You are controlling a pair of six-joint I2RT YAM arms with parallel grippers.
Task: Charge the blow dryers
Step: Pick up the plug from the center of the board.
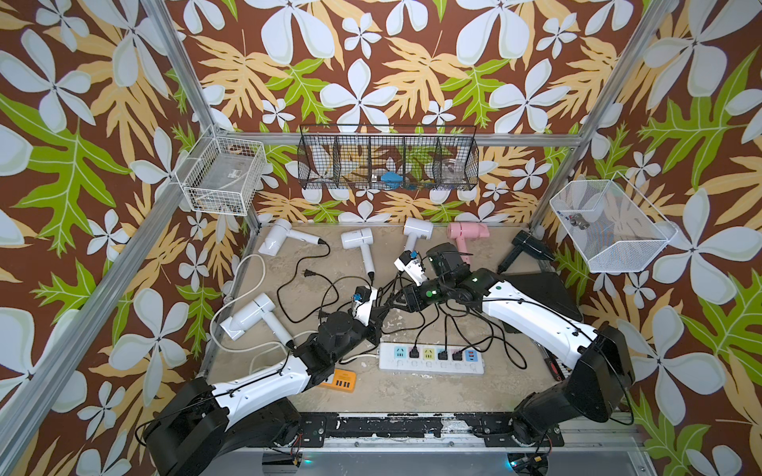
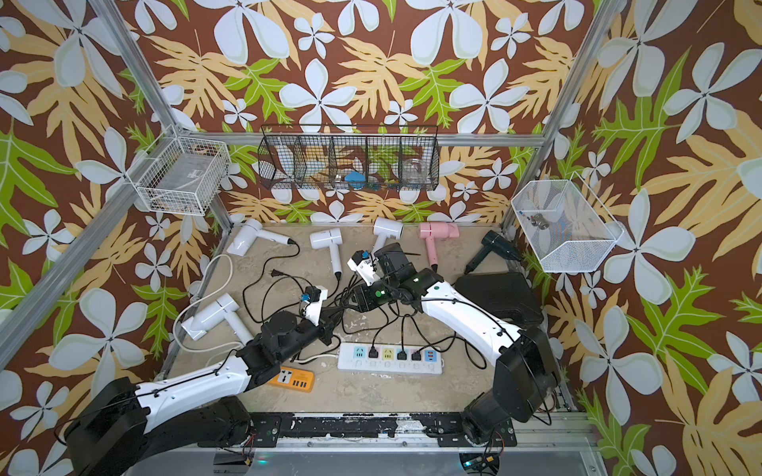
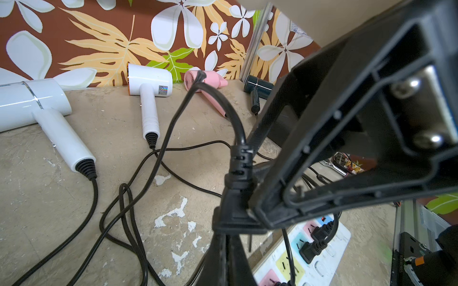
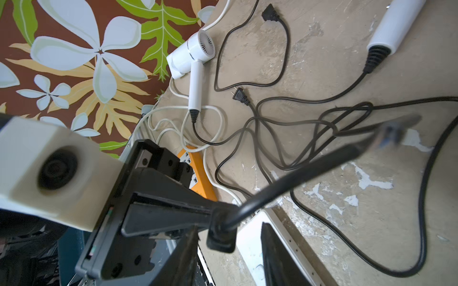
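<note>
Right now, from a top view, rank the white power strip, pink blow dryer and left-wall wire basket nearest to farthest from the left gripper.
From the left gripper, in a top view:
1. White power strip, close by, toward the front.
2. Pink blow dryer, at the back.
3. White wire basket, up on the left wall.

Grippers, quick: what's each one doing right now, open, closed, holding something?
Left gripper: closed on a black plug.
Right gripper: open, jaws either side of that plug.

Scuffed beige tabletop (image 1: 412,395) carries blow dryers (image 1: 358,239), tangled cords (image 4: 333,130), white power strip (image 1: 431,366), orange power strip (image 1: 340,379), probably black case (image 2: 495,294).
</note>
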